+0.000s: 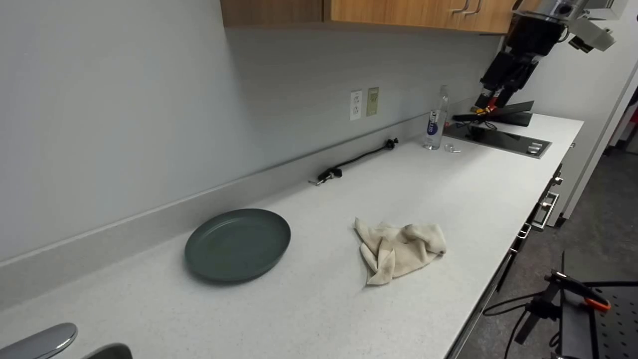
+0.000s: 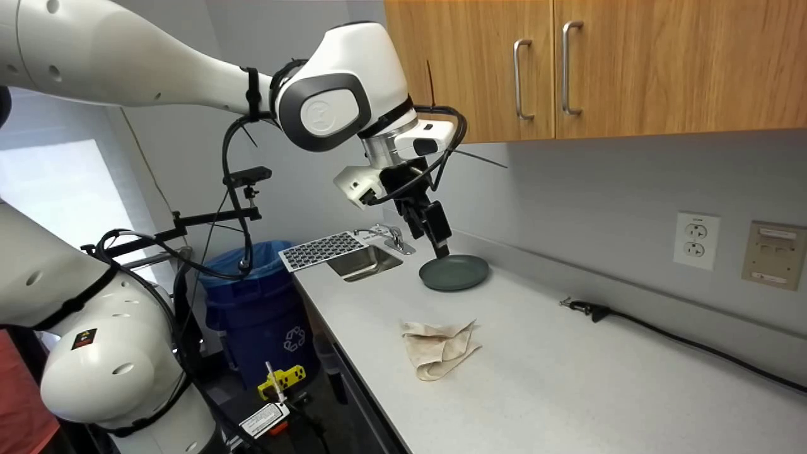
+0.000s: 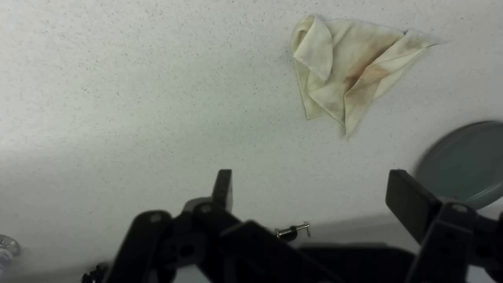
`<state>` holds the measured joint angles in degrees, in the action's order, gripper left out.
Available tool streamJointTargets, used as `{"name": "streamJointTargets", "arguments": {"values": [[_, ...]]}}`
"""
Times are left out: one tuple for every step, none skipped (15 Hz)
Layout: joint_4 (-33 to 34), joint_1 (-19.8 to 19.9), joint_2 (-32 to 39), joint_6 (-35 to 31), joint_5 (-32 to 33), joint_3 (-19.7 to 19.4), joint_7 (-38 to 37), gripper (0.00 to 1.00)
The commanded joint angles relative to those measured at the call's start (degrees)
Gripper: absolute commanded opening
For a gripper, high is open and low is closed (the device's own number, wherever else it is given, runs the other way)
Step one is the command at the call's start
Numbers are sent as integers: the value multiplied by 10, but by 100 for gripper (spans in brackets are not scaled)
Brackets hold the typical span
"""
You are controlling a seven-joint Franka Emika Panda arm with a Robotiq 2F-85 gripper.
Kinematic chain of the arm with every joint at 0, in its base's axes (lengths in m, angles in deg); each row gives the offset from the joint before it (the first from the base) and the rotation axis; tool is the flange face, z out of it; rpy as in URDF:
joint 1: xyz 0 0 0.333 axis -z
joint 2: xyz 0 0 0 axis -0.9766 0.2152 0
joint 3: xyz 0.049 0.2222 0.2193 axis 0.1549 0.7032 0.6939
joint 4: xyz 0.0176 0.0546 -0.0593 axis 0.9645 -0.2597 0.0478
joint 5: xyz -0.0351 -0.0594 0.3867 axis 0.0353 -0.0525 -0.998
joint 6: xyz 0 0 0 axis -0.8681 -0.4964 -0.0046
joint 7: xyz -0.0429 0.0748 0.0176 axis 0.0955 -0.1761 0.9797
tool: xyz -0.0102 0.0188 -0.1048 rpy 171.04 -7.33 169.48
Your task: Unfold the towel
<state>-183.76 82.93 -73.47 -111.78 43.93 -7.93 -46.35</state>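
A cream towel lies crumpled and partly folded on the white counter, in both exterior views point(image 1: 398, 252) point(image 2: 435, 350). In the wrist view the towel point(image 3: 342, 67) is at the upper right, with folded-over corners, overlapping layers and a brownish stain. My gripper point(image 3: 308, 184) is open, its two black fingers wide apart with nothing between them. In both exterior views the gripper point(image 1: 492, 101) point(image 2: 441, 247) hangs well above the counter, apart from the towel.
A dark green plate point(image 1: 238, 245) lies near the towel, also in the wrist view point(image 3: 463, 165). A black clamp rod point(image 1: 361, 158) runs along the wall. A clear bottle point(image 1: 434, 127) and cooktop point(image 1: 503, 142) are farther along. Wooden cabinets point(image 2: 668, 69) hang above. A sink point(image 2: 365, 263) is past the plate.
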Motion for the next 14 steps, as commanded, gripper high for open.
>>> {"name": "streamJointTargets", "arguments": {"values": [[2,10,3,3,-6,8,5,100],[2,9,4,4,-8,8,6,100],[2,9,5,6,-8,8,7,100],[2,10,7,9,-7,9,4,100],[0,8,9,13,-10,8,6,100],[-1,7,10,17,-13,7,8,100],[-7,5,10,21,-15,7,9,100],[-13,4,9,24,-17,8,10,100],[-20,3,9,26,-19,8,10,100],[-28,2,9,26,-21,9,11,100],[-36,1,8,25,-22,11,10,100],[-47,1,6,20,-22,13,9,100],[-56,-2,5,19,-26,15,11,100],[-68,-5,2,12,-28,17,12,100]]}}
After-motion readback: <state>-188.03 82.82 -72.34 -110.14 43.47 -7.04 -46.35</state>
